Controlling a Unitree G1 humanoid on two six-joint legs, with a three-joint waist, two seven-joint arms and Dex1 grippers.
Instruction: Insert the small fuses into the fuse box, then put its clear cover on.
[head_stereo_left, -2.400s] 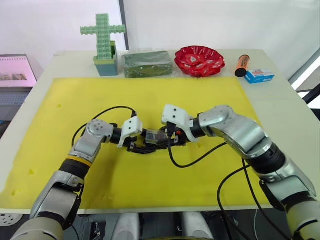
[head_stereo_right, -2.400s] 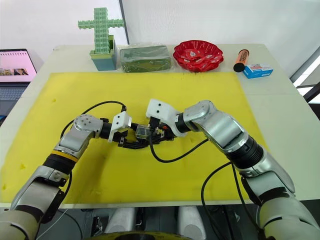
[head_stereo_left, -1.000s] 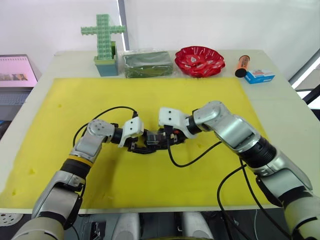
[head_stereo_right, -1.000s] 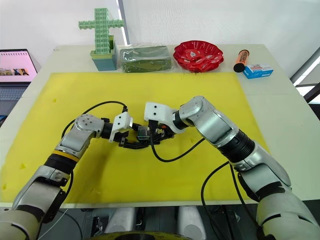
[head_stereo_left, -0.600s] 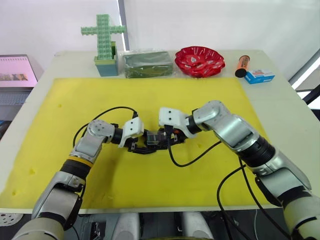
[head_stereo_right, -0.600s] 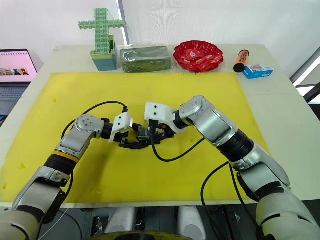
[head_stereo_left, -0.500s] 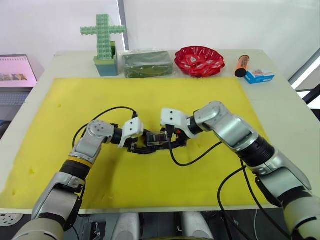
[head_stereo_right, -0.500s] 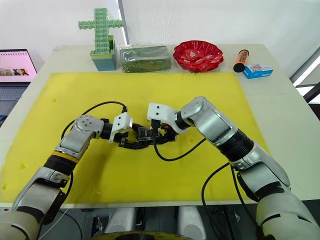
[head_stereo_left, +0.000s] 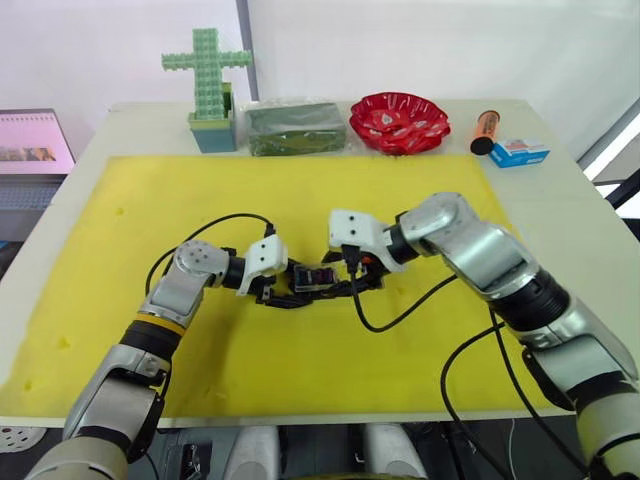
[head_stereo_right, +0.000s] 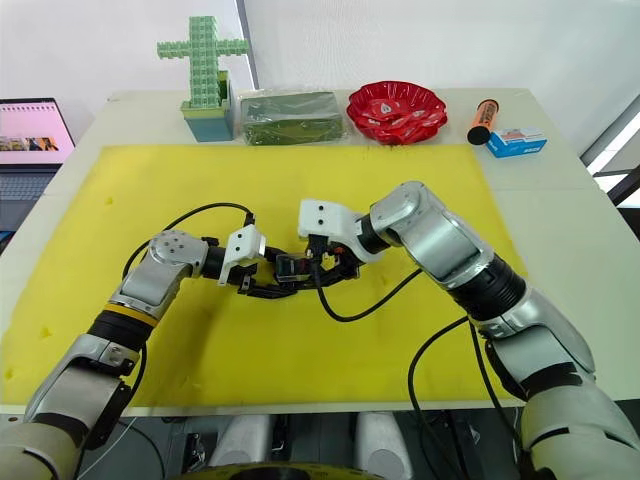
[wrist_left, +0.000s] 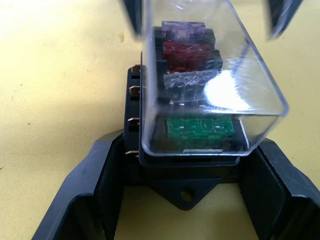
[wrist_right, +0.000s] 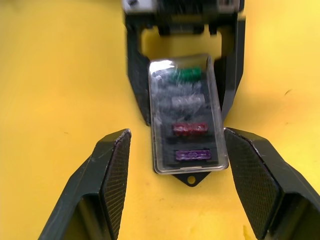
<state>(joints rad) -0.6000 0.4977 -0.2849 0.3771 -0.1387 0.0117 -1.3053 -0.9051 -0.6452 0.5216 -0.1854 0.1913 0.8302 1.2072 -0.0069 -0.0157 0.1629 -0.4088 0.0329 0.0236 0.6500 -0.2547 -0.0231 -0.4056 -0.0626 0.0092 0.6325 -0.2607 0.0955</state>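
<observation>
Fuse box (wrist_left: 150, 165): black block, lying mid-mat on the yellow mat (head_stereo_left: 300, 190), gripped at its left end. Contents: four small fuses (wrist_right: 189, 100) seated in a row, in order green, grey, red, purple; the green one (wrist_left: 200, 129) sits at the end nearest the left gripper, the purple one (wrist_right: 192, 154) at the end toward the right gripper.

Clear cover (wrist_left: 220, 85): transparent cap, sitting over the fuses on top of the box; whether it is fully seated cannot be told.

Red bowl (head_stereo_left: 398, 121): far edge of the table, right of centre; what it holds cannot be told.

Left gripper (head_stereo_left: 285, 290): forearm angled in from the near left, fingers pointing right, closed against the two sides of the fuse box.

Right gripper (wrist_right: 180, 165): arm bent in from the right, fingers pointing left toward the box; fingers spread wide on either side of the box's end, clear of it, holding nothing.

Far edge, left to right: green block cross (head_stereo_left: 206, 85), dark green packet (head_stereo_left: 296, 128), orange marker (head_stereo_left: 484, 130), blue-and-white box (head_stereo_left: 519, 152). Laptop (head_stereo_left: 33, 150) at far left, off the table.
</observation>
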